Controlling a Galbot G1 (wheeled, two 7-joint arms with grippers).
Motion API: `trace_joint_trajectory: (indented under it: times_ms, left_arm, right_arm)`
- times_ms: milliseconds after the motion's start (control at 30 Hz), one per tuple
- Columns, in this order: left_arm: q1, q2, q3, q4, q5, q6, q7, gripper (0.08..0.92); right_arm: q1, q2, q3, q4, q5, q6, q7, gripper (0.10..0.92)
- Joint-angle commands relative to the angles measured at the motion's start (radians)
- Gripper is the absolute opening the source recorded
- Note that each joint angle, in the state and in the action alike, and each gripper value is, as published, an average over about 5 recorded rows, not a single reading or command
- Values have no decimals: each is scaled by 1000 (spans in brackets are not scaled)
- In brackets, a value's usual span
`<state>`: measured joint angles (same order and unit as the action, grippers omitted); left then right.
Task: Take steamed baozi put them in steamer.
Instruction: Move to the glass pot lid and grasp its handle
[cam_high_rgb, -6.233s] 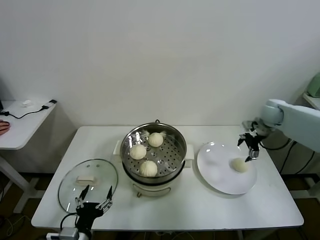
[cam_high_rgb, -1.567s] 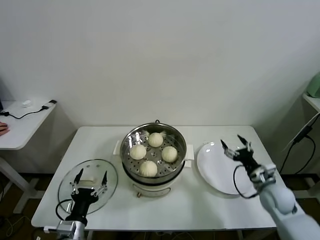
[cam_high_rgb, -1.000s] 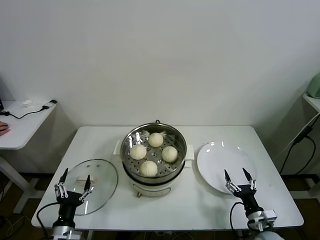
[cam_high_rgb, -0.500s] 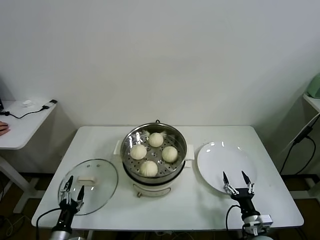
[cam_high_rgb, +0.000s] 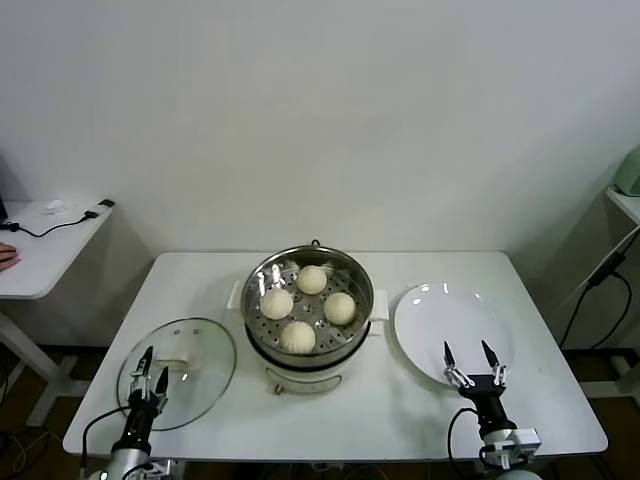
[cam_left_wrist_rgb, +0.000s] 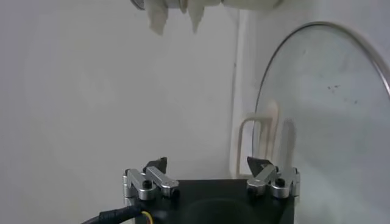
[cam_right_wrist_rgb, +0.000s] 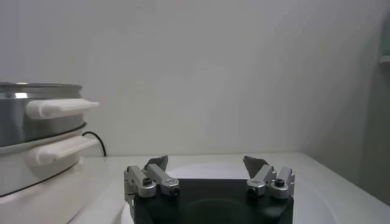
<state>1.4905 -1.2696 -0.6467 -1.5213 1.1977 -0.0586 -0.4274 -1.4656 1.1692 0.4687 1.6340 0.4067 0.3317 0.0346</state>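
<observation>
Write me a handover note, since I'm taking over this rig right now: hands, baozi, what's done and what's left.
Left hand: open, empty, low at the table's near edge over the glass lid.
Right hand: open, empty, low at the near rim of the white plate.
All four baozi lie on the perforated tray inside the steamer.
The plate holds nothing.
Done: loading the baozi. Left: nothing on the plate to move; the lid is off, beside the steamer.

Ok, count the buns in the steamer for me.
4, all on the tray of the steamer: one at the back, one left, one right, one in front. None look hidden.
</observation>
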Motion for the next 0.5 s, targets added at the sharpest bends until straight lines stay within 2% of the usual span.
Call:
trace_joint_trajectory:
  times_ms: [33,333,500]
  left_arm:
    - [-86,7,17,91,5,-6,-16,823]
    - [-109,12,24,146,8,-23,-28,807]
    - [-118,16,26,175,17,-33,-46,680]
  right_arm:
    - [-1,-1,-10,-3,-3,2,15,823]
    - [7,3,-17,-10,-4,1,20,823]
    - [11,5,-23,-11,-4,0,23,823]
